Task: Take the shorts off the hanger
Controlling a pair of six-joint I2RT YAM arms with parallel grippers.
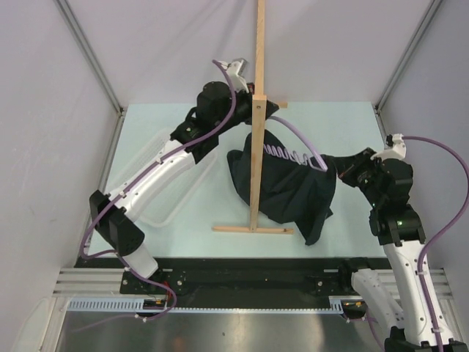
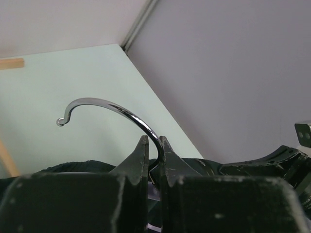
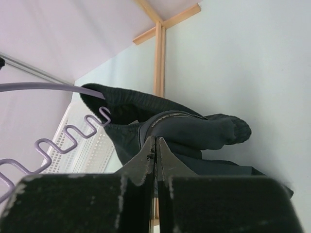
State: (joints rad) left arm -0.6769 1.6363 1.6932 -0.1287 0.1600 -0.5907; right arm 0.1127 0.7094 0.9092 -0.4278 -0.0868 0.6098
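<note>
The black shorts [image 1: 286, 192] hang below the lilac hanger [image 1: 290, 154] beside the wooden stand and droop to the table. The left wrist view shows my left gripper [image 2: 154, 141] shut on the hanger's shiny metal hook [image 2: 112, 106], which arches up and to the left, free of the stand. My right gripper [image 1: 335, 170] sits at the shorts' right edge. Seen from the right wrist, its jaws [image 3: 156, 141] are shut with their tips pinching the shorts [image 3: 194, 131] at the waistband. The hanger's wavy bottom bar [image 3: 73, 133] sticks out bare to the left of the fabric.
A wooden T-shaped stand [image 1: 256, 169] rises at mid table, its foot bar just in front of the shorts. A white perforated basket [image 1: 170, 213] lies on the left under my left arm. Grey walls close in the table on three sides.
</note>
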